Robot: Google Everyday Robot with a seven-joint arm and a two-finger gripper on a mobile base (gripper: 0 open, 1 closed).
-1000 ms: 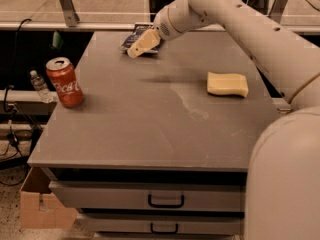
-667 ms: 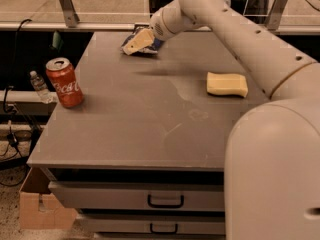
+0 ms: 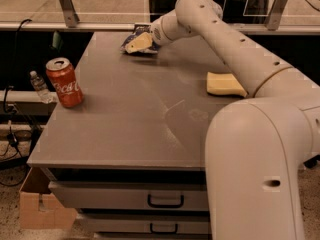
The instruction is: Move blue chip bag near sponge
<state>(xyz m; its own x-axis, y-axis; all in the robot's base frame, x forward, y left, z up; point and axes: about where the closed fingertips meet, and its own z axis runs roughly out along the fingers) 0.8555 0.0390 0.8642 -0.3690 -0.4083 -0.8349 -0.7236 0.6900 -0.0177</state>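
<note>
- Gripper (image 3: 140,43) – shown at the far edge of the table (image 3: 125,124), set down on or just over the bag (image 3: 136,31); whether it is released or clenched on the foil cannot be told from this view.
- Bag – seen lying at the back of the table, left of centre, partly covered by the gripper; no lift off the surface can be made out.
- Sponge (image 3: 225,84) – seen flat on the right side of the table, well apart from the bag and partly passed over by the arm (image 3: 235,49).
- Can (image 3: 64,81) – seen upright at the left edge, well apart from both task items (not part of the task).
- Progress – the approach to the bag is judged to be complete or nearly so; a secure hold is not confirmed.
- Remaining – the bag is judged not yet moved: it has to be gripped, carried right and toward the near side, and set down just beside the sponge – nearly the whole transfer is left.
</note>
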